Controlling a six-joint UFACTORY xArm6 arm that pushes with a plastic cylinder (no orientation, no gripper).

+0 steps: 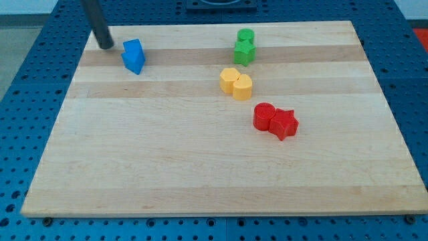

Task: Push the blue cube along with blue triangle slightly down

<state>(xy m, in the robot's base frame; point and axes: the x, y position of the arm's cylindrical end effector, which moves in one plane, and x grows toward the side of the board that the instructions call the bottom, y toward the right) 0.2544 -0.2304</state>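
My tip (105, 46) is moving just over the tabletop (167, 161) at the far left, just left of the blue cube (132, 48) and blue triangle (136, 62), which sit pressed together. The rod leans up and left out of view. As a bare tool it grasps nothing. This looks like the approach step: next I judge it must swing round to their far side, then push nearer. Green, yellow and red pairs lie well apart to the right.

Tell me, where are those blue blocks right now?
The blue blocks sit touching near the view's top left of the board, just right of my tip.
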